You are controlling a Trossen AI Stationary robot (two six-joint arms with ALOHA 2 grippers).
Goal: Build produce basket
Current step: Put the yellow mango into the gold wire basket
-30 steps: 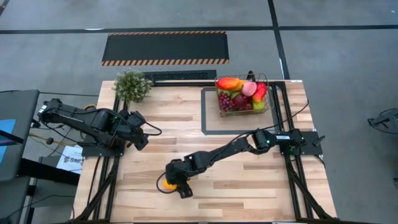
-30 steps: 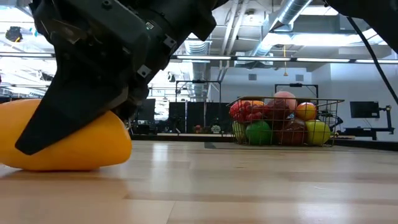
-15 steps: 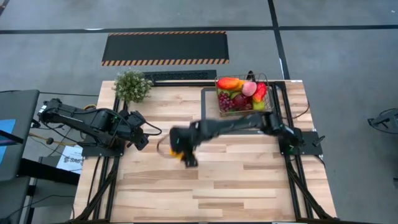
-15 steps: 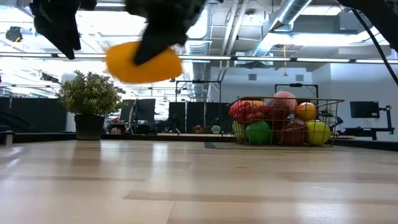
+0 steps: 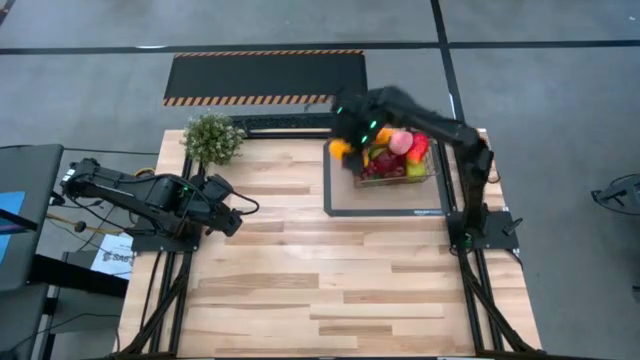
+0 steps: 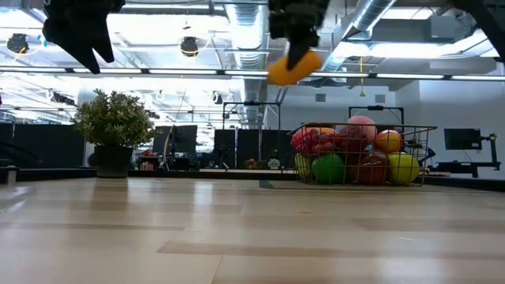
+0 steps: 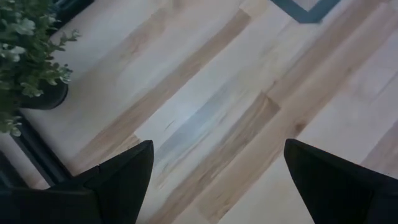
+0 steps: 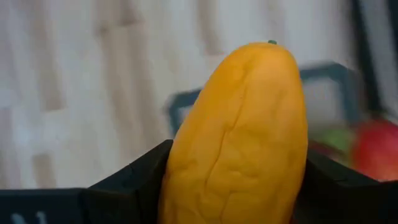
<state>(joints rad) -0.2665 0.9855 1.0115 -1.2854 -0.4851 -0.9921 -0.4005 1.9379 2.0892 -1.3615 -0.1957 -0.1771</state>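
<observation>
The dark wire basket stands on the grey-framed mat at the table's far right, filled with several toy fruits. My right gripper is shut on an orange-yellow mango and is high above the table, just left of the basket; the mango also shows in the low view. My left gripper is open and empty above the left side of the table. My right gripper pinches the mango's two long sides between its two fingers, toward its near end; the far end sticks out past the fingers. The mango is lifted clear, high above the table, beside the basket's left rim.
A green potted plant stands at the table's far left. A black strip lies along the far edge. Bare wooden table spreads across the middle and near side.
My right gripper has lifted the mango off the table's near middle and carried it up and toward the far right, to just left of the basket. The mango has gone from resting on the wood to hanging high above it.
</observation>
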